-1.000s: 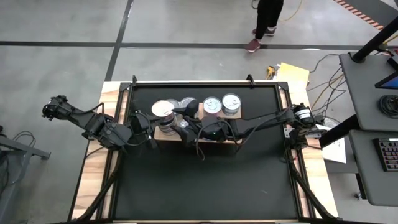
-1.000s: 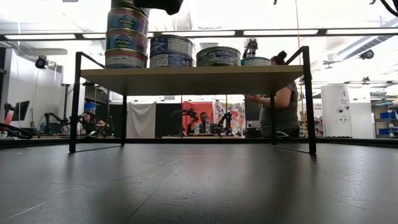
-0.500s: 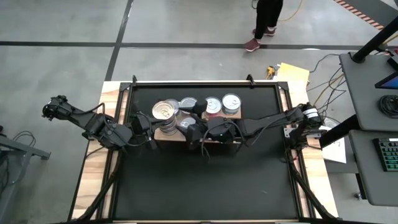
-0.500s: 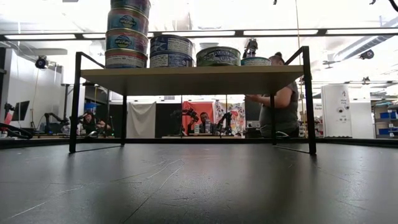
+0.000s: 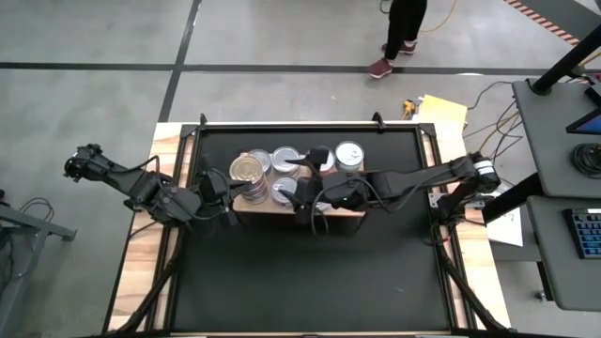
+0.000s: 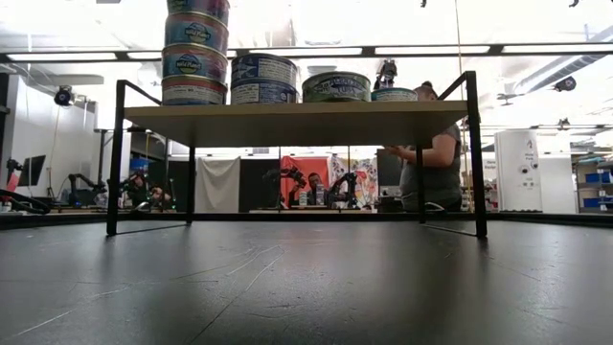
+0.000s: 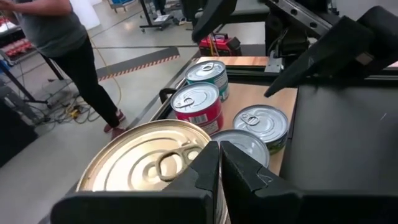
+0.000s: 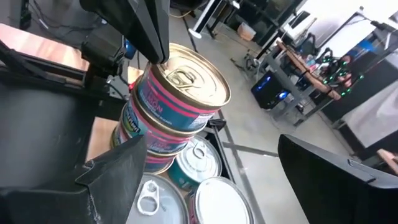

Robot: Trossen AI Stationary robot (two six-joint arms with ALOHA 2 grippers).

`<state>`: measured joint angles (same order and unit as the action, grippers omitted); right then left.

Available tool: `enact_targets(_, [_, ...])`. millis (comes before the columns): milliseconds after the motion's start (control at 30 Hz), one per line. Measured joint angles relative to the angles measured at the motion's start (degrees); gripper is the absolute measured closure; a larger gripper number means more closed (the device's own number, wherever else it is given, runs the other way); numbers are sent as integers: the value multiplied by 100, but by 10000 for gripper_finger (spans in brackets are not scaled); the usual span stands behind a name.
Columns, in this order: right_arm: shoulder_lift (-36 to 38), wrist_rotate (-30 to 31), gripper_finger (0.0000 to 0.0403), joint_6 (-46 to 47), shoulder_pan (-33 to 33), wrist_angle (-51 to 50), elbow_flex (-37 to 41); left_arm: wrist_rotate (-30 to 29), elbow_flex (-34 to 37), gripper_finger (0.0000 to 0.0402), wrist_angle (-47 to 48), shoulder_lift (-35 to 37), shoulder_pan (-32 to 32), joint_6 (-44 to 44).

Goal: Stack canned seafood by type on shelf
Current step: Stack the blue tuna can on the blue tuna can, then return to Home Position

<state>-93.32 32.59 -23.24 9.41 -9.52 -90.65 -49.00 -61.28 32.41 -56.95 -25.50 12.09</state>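
The light-wood shelf (image 6: 287,123) stands on dark legs on the black mat. At its left end several cans form a tall stack (image 6: 196,48) with a gold-lidded top can (image 8: 186,78). Beside it stand a two-can stack (image 6: 263,79) and single silver-lidded cans (image 5: 349,153). My left gripper (image 7: 219,149) is shut at the rim of the top can. My right gripper (image 8: 224,186) stands open to the right of the tall stack, level with its top, with nothing between its fingers. My left gripper's shut fingertips (image 8: 160,50) meet the rim of the top can's gold lid (image 8: 166,67) on the side toward the table's left. The fingers come slanting down from the left. The can sits upright on the stack below it.
The shelf's black frame posts (image 6: 117,153) rise at its corners. Black mat (image 5: 300,272) lies bare in front of the shelf. A person (image 6: 431,163) stands in the room beyond the table, and the same person's legs (image 5: 399,38) show past the far edge.
My right gripper has drawn away from the top of the tall stack toward the table's right, risen out of the low view and rolled, staying open. The stack stands as before.
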Motion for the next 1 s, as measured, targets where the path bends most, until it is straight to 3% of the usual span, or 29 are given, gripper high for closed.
enact_targets(567, [285, 0, 48, 1067, 425, -1327, 0, 7, 0, 401, -86, 0, -93, 200])
enact_targets(1000, [386, -2, 50, 1129, 925, -1241, 229, -62, 3, 401, -306, -60, -1040, 188])
